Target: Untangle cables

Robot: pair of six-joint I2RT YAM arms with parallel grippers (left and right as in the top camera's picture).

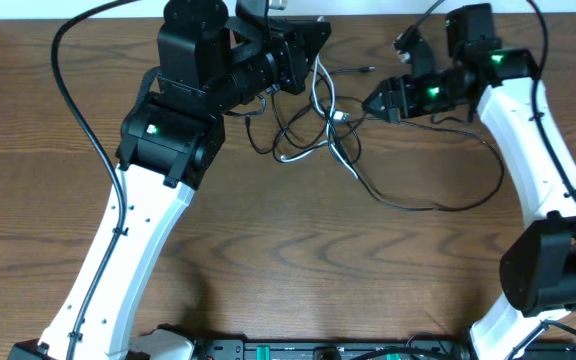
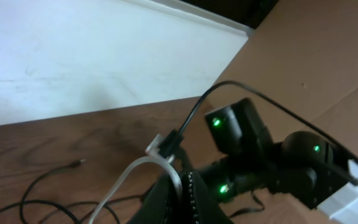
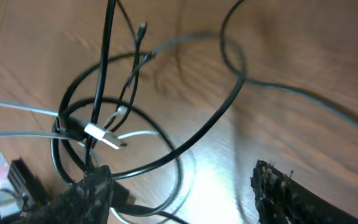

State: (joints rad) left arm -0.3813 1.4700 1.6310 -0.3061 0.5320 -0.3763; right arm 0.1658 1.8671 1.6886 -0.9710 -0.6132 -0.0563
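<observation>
The cables (image 1: 313, 125) lie tangled at the back middle of the wooden table. They are thin black loops plus one white cable (image 1: 320, 95), and one long black loop (image 1: 438, 205) trails off to the right. My left gripper (image 1: 311, 52) hovers above the tangle's far side. In the left wrist view my left gripper (image 2: 184, 183) is shut on the white cable (image 2: 143, 167), which arcs up out of the jaws and down to the left. My right gripper (image 1: 370, 102) points at the tangle from the right. In the right wrist view my right gripper (image 3: 179, 190) is open, and black loops (image 3: 185, 146) and a white plug (image 3: 104, 137) lie by its left finger (image 3: 86, 193).
A white wall panel (image 2: 104, 56) runs along the table's far edge. A black power strip (image 1: 318, 350) sits at the near edge between the two arm bases. Thick black arm wires (image 1: 78, 100) arch over the left side.
</observation>
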